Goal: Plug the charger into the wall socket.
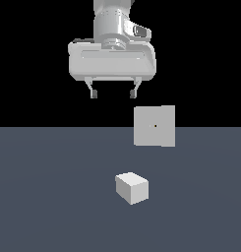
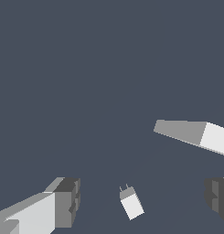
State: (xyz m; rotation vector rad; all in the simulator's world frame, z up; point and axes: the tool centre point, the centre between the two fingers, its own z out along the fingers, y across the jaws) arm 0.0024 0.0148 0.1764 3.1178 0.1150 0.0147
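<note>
The charger point(image 1: 132, 187) is a small off-white cube lying on the dark grey floor in the exterior view. In the wrist view it point(image 2: 131, 202) shows small, with two short prongs at one end. The wall socket point(image 1: 154, 126) is a flat upright light-grey square panel with a tiny dark dot at its centre, behind the charger and toward the exterior view's right. In the wrist view it point(image 2: 193, 135) shows edge-on as a slanted slab. My gripper point(image 1: 114, 93) hangs high above the floor, open and empty, well above the charger. Its fingertips point(image 2: 67, 201) frame the charger in the wrist view.
The dark grey floor point(image 1: 48, 197) spreads around both things. Black background lies beyond its far edge.
</note>
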